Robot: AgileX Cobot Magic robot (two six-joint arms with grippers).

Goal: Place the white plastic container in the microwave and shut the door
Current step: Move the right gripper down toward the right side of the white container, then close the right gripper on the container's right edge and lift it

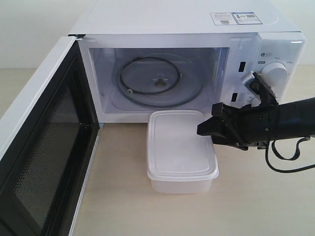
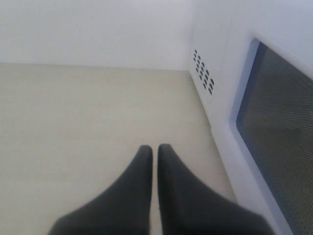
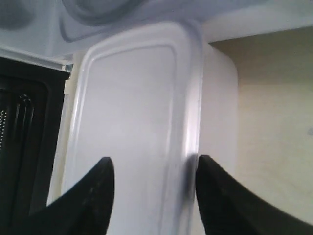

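Note:
The white plastic container (image 1: 181, 150) sits lidded on the table, right in front of the microwave (image 1: 172, 29). The microwave's cavity is open and its glass turntable (image 1: 157, 81) is bare. The door (image 1: 39, 147) is swung wide to the left, mesh inner face showing. My right gripper (image 1: 204, 130) is open at the container's right side. In the right wrist view this gripper (image 3: 154, 164) has one finger over the lid (image 3: 127, 117) and the other just outside the rim. My left gripper (image 2: 154, 149) is shut and empty, well above the table beside the door's outer face (image 2: 274, 127).
The light wooden table (image 1: 123, 196) runs in front of the microwave. The open door bounds the left side. Two dials (image 1: 273, 73) sit on the right panel, behind my right arm. Vent holes (image 2: 203, 73) mark the microwave's side wall near my left gripper.

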